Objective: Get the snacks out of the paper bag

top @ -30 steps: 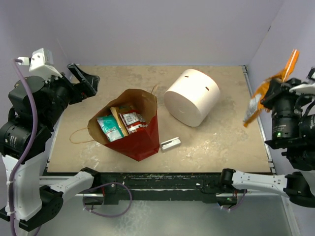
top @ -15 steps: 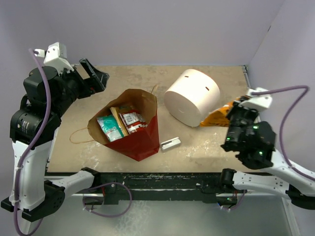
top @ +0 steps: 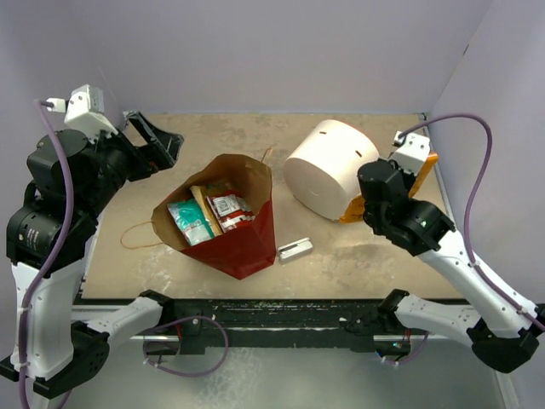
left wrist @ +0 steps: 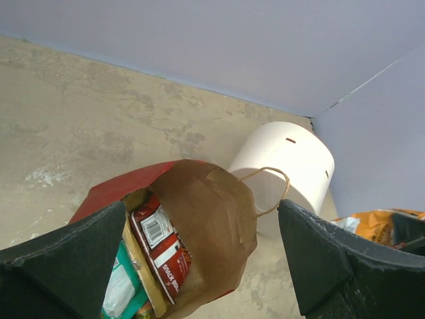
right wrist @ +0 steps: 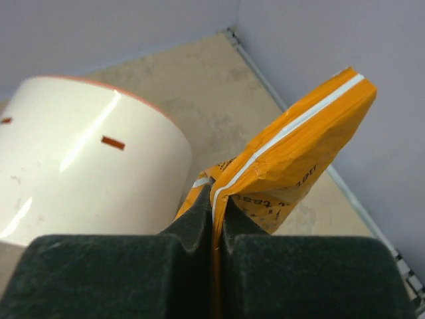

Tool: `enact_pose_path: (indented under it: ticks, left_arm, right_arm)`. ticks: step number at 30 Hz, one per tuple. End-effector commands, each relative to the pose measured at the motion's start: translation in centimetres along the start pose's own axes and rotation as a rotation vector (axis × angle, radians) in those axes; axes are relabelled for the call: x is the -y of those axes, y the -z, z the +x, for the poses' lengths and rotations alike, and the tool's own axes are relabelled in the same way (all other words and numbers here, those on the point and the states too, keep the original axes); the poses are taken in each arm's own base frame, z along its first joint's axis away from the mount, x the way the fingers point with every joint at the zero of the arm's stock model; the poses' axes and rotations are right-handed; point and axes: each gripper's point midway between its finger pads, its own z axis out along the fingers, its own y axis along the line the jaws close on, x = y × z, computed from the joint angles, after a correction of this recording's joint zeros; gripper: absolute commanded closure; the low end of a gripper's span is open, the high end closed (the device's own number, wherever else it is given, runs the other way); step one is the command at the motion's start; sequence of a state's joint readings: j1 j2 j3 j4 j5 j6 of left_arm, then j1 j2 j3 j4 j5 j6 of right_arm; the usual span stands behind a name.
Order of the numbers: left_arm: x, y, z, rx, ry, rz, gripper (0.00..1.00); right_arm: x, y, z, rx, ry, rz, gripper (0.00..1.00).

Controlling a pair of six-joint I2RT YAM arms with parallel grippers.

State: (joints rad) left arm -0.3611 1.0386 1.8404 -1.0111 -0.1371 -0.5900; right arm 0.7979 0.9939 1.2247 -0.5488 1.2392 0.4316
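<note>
Tan table (top: 387, 251), purple wall (right wrist: 319, 40) close on right. Our right claw (right wrist: 214, 207) pinched shut on orange packet (right wrist: 292, 149), high between white cylinder (right wrist: 86, 159) and wall. We may bump cylinder or drop packet past table edge. Our left claw (top: 160, 145) wide open, high beside paper bag (top: 247, 243) mid-table; teal packet (top: 192, 221), red packet (top: 228, 209) inside. Free room: front right.

The left arm (top: 51, 230), at 9 o'clock, and the right arm (top: 409, 217), at 4 o'clock, are built from fat black round joints and smooth white links. A thin purple cable (top: 447, 118) is looped along each. The fingers (left wrist: 60, 266) are covered in dark, rough foam.
</note>
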Motion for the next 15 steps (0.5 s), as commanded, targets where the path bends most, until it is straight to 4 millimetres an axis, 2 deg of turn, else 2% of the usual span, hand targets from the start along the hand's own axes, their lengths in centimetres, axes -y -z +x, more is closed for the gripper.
enact_pose_path:
  ticks: [1,6,10,11,15]
  left_arm:
    - [0.5,0.2,-0.5,0.022,0.032,0.02,0.01]
    - [0.3,0.7,-0.2,0.014,0.044,0.016,0.01]
    - [0.2,0.9,0.1,0.011,0.054,0.017,0.01]
    - [0.2,0.9,0.1,0.01,0.056,0.018,0.01]
    - [0.3,1.0,0.3,0.001,0.061,0.024,0.01]
  right_arm:
    - [-0.4,0.3,4.9,-0.17,-0.13,-0.085,1.0]
    - [-0.1,-0.5,6.7,-0.208,-0.185,-0.094,1.0]
    - [-2.0,-1.9,7.7,-0.227,-0.201,-0.158,1.0]
    - [-2.6,-2.3,7.4,-0.221,-0.224,-0.18,1.0]
    - [-3.9,-4.6,9.5,-0.284,-0.24,-0.206,1.0]
